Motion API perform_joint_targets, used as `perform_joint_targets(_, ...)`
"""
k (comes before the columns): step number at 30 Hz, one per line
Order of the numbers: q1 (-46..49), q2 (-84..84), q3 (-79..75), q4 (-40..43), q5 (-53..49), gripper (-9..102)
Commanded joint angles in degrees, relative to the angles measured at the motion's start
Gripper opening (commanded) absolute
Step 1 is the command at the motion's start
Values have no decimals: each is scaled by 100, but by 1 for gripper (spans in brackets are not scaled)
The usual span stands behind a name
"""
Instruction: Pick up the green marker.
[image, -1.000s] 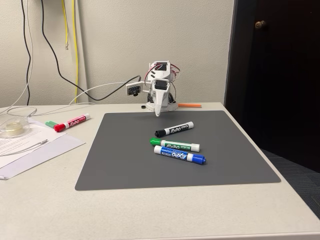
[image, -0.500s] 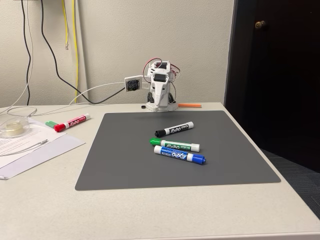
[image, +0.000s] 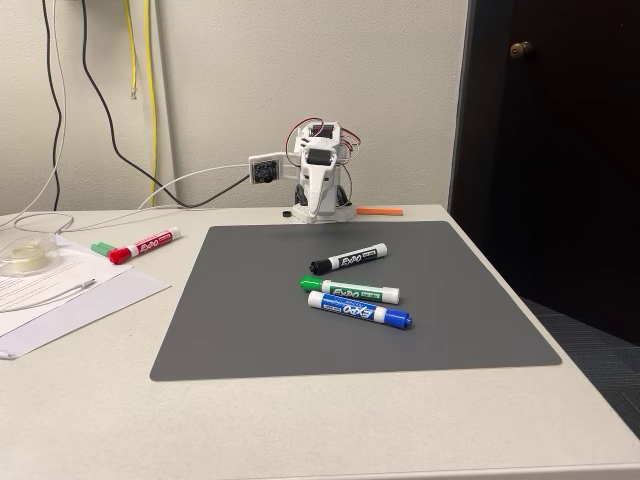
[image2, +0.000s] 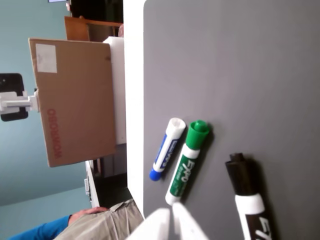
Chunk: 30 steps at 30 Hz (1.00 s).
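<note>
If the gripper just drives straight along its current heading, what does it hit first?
Probably the green marker. In the wrist view the gripper tips sit just short of its white tail end and point along its barrel. The blue marker lies just beside it. Depth is unclear; the fixed view shows the gripper raised well behind the markers.

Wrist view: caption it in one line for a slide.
Green marker on the gray mat, flanked by the blue marker and black marker, hand entering from the bottom edge.

In the fixed view the white arm (image: 318, 175) sits folded up at the far edge of the desk, with its gripper (image: 316, 208) pointing down, tips just above the base. In the wrist view the gripper (image2: 169, 218) enters from the bottom edge; its jaws look nearly closed, holding nothing.
</note>
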Motion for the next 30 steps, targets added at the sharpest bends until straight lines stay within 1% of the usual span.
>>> perform_joint_targets(1, -53, 44, -44, 18, -44, 0)
perform_joint_targets(7, -62, 44, -44, -70, -185, 0)
perform_joint_targets(12, -123, 44, -44, -369, -466, 0)
perform_joint_targets(14, 9, 9, -44, -589, -536, 0)
perform_joint_targets(16, 202, -281, -62, -1055, -853, 0)
perform_joint_targets(19, 193, -1020, -290, -1485, -1063, 0)
perform_joint_targets(22, 141, -2171, -914, -1731, -1169, 0)
perform_joint_targets(26, 9, -3894, -2180, -1591, -1415, 0)
perform_joint_targets(30, -62, -5080, -3199, -1389, -1635, 0)
